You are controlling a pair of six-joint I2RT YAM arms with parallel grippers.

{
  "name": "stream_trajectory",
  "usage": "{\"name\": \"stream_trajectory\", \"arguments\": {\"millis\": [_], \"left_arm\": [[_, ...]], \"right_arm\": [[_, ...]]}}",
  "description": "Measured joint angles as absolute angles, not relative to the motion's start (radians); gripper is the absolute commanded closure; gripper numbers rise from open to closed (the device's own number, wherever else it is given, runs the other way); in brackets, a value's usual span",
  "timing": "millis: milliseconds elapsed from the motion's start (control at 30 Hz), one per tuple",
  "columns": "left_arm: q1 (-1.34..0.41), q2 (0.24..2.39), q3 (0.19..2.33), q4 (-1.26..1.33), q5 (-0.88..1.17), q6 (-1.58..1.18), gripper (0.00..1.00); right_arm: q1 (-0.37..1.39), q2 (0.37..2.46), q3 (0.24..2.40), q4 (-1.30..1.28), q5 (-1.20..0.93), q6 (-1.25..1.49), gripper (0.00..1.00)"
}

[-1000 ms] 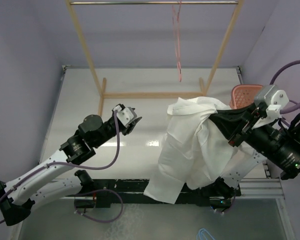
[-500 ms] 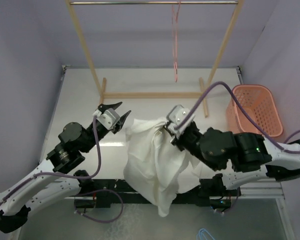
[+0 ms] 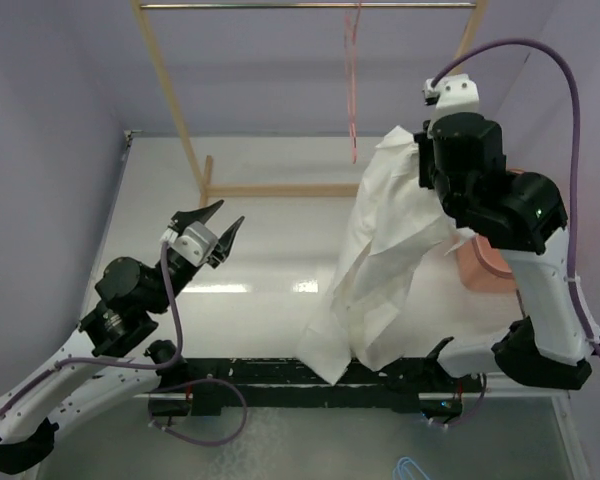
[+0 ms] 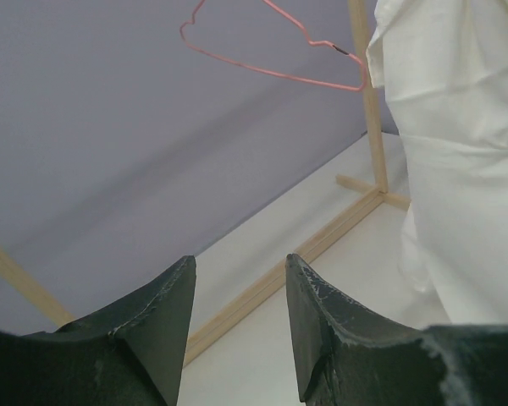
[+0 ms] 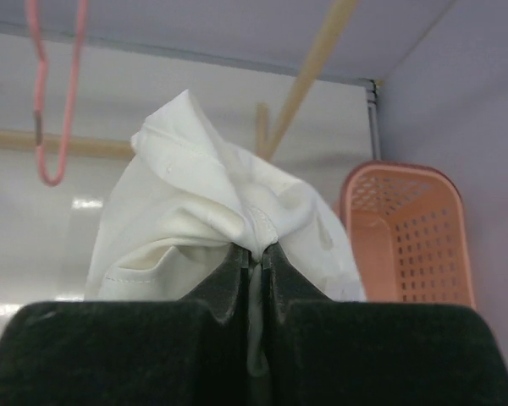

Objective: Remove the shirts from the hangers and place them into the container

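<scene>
shirt (image 3: 380, 260) pinched tight in right gripper (image 5: 252, 250), hanging high beside basket (image 5: 398, 169); left gripper (image 4: 237, 269) half open, holding nothing; hanger (image 5: 35, 85) hooked on rail (image 3: 280, 5).

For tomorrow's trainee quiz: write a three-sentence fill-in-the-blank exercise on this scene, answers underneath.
1. The right pincer grips a shirt that is ____ in colour.
2. The left pincer stands open and holds ____.
3. The bare wire hanger on the rail is ____ in colour.
Missing words: white; nothing; pink.
</scene>
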State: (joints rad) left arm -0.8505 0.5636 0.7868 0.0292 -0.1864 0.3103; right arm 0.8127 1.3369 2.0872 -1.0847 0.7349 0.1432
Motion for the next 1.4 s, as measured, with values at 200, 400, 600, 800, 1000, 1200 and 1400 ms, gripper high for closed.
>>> {"name": "stream_trajectory", "arguments": {"millis": [200, 400, 600, 800, 1000, 1200, 1400], "left_arm": [[-0.850, 0.559, 0.787, 0.015, -0.176, 0.310, 0.49], [-0.850, 0.532, 0.787, 0.012, -0.163, 0.307, 0.49], [-0.848, 0.526, 0.786, 0.011, -0.159, 0.307, 0.48], [-0.848, 0.513, 0.765, 0.013, -0.156, 0.307, 0.47], [-0.847, 0.513, 0.756, 0.013, -0.156, 0.306, 0.47], [-0.846, 0.521, 0.754, 0.013, -0.150, 0.304, 0.46], [-0.846, 0.524, 0.754, 0.013, -0.132, 0.292, 0.46]], "right_arm": [[0.533, 1.457, 2.148, -1.168, 0.691, 0.140, 1.00], [0.119, 1.592, 2.188, -1.185, 0.497, 0.180, 1.00], [-0.133, 1.743, 2.476, -1.187, 0.418, 0.237, 1.00], [-0.210, 1.703, 2.447, -1.153, 0.484, 0.250, 1.00], [-0.204, 1.648, 2.267, -1.061, 0.611, 0.213, 1.00], [-0.204, 1.673, 2.030, -1.005, 0.625, 0.190, 0.64], [-0.204, 1.690, 1.930, -0.965, 0.581, 0.185, 0.24]]}}
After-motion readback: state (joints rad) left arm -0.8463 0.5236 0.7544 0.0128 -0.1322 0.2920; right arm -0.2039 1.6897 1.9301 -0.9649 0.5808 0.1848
